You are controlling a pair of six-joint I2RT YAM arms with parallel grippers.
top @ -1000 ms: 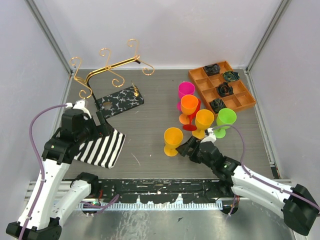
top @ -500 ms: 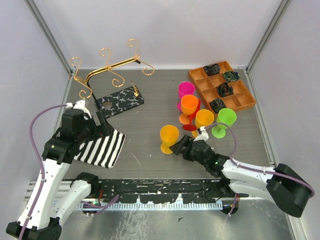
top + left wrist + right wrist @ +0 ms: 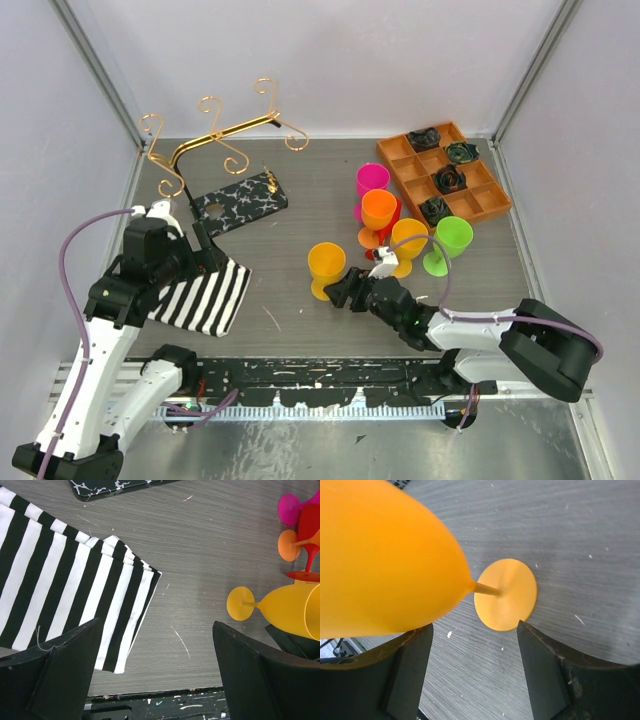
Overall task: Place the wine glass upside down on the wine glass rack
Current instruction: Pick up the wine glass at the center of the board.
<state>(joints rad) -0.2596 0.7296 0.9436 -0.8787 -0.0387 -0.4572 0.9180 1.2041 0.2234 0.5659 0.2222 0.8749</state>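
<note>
Desk [image 3: 300, 250]: wine glass rack [image 3: 228, 133] at far left, well apart from orange wine glass [image 3: 326, 262] standing near centre. Left end effector [image 3: 155, 645] spread wide, empty, above striped cloth [image 3: 205, 295]. Right end effector [image 3: 472, 630] spread, still short of stem [image 3: 487, 589], no pinch seen. Centre stem between fingers, close gently, avoid tipping.

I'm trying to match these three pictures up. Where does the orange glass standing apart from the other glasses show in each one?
Top external: the glass stands near the middle, left of the other glasses.
Left wrist: the glass is at the right edge, seen sideways.
Right wrist: the glass fills the upper left, its foot near the centre.
Shared landmark: the grey table.
</note>
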